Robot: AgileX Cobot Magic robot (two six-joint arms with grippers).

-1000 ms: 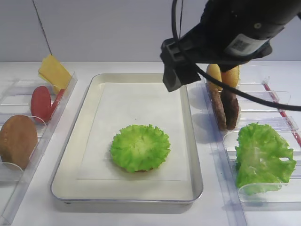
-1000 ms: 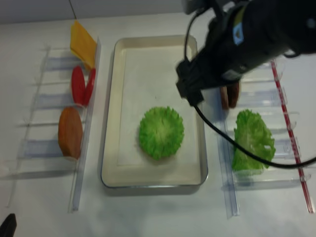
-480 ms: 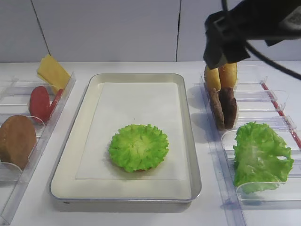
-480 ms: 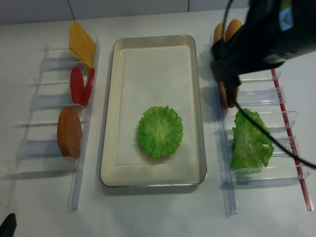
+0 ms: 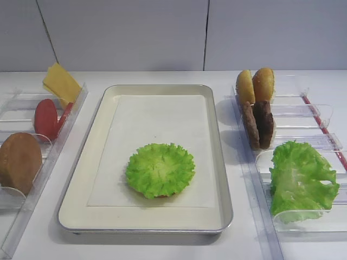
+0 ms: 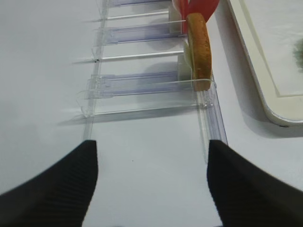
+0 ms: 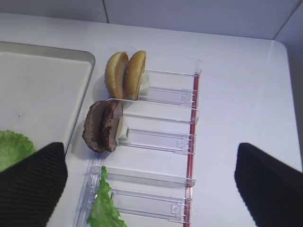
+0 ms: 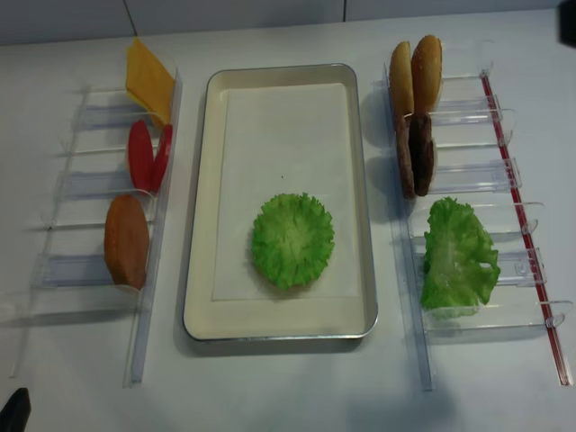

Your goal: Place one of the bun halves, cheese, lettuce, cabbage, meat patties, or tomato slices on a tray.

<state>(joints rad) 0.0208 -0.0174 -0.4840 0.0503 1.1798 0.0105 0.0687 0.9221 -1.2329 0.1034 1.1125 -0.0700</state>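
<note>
Right claw (image 7: pixel 151 189) now clear of tray (image 5: pixel 103 108), fingers wide apart.

No readable text, label, brand, number or sign appears in any view. The tray (image 5: pixel 103 108) and its paper liner (image 5: pixel 157 124) are plain and unprinted, and the clear plastic holders (image 8: pixel 468 171) beside the tray look unmarked too, though they are small and slightly blurred.

Only a bit of each arm shows in one of the two high views. The right gripper (image 7: pixel 151 182) hangs with its dark ribbed fingers (image 7: pixel 31 182) spread wide, nothing between them — likewise the left gripper (image 6: pixel 151 182), its black fingers (image 6: pixel 52 187) parted and empty.
</note>
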